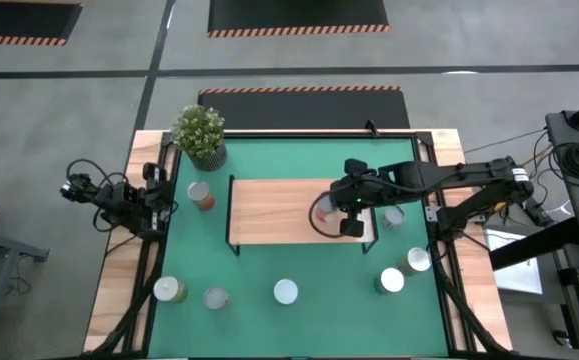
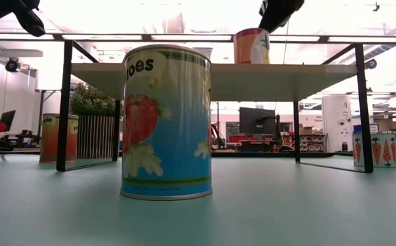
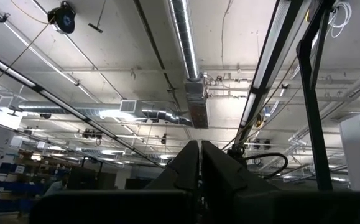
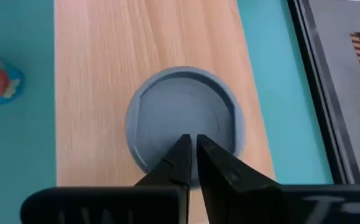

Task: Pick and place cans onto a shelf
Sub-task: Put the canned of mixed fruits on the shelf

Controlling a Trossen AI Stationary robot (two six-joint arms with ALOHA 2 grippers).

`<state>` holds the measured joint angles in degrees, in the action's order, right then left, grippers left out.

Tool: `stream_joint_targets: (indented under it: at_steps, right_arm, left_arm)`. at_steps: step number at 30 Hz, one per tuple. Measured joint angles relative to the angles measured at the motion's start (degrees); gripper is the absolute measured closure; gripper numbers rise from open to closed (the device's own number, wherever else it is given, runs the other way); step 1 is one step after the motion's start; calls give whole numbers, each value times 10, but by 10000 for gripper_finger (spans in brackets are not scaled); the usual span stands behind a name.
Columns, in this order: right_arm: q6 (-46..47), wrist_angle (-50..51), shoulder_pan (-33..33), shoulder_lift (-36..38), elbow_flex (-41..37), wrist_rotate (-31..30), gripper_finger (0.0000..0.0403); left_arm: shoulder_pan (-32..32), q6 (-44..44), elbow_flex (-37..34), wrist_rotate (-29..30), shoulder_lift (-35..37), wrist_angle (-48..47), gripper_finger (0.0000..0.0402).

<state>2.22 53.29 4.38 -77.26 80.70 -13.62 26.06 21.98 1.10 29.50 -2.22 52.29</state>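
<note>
The light-wood shelf (image 1: 279,210) stands on its black frame in the middle of the green mat. One can (image 1: 323,212) stands upright on the shelf's right part; its silvery top fills the right wrist view (image 4: 183,118), and it also shows in the low view (image 2: 251,46). My right gripper (image 4: 191,144) is shut and hovers right over that can's top, near its rim. Several other cans stand on the mat, among them a tomato-label can (image 2: 167,123) at the near edge (image 1: 285,291). My left gripper (image 3: 199,149) is shut and parked at the table's left edge (image 1: 139,200), pointing up. My right gripper points down with its shut fingertips (image 4: 181,149) over the can's top near the rim (image 4: 167,158). I cannot tell whether they touch the top or stay just above it. The can stands upright on the shelf board.
A potted plant (image 1: 200,135) stands at the mat's far left, with an orange can (image 1: 201,196) beside the shelf's left end. Cans stand along the near edge (image 1: 169,290), (image 1: 215,298) and at the right (image 1: 390,281), (image 1: 417,260), (image 1: 394,215).
</note>
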Motion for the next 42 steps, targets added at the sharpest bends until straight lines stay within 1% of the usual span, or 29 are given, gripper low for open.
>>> stream_joint_targets:
  at_steps: [9,13,15,20,23,26,28,30,33,35,38,42]
  right_arm:
    - [18,-193,0,-21,-59,-1,390]
    - [11,-278,0,-50,-60,1,390]
    - [-2,-303,3,-62,-54,2,390]
    - [-13,-305,7,-69,-15,5,390]
    - [-17,-293,10,-50,2,2,390]
    - [-18,-256,13,-25,6,1,390]
    - [-12,-238,13,-6,0,0,390]
    - [-2,-228,14,16,-14,-12,390]
    - [14,-222,19,49,-45,-59,390]
    - [23,-220,22,70,-74,-89,390]
    - [37,-242,23,94,-124,-94,390]
    - [52,-322,23,114,-202,-91,390]
  left_arm:
    - [0,-2,0,0,0,0,402]
    - [0,-2,0,0,0,0,402]
    - [0,-2,0,0,0,1,402]
    - [0,-2,0,-1,0,-1,402]
    - [0,-15,0,-1,0,-2,402]
    - [0,-31,0,-3,0,-3,402]
    - [0,-43,0,-15,-2,-2,402]
    - [0,-56,0,-42,-11,6,402]
    - [0,-76,3,-91,-36,33,402]
    - [0,-88,18,-110,-65,33,402]
    - [0,-95,49,-111,-127,34,402]
    - [0,-97,103,-111,-229,32,402]
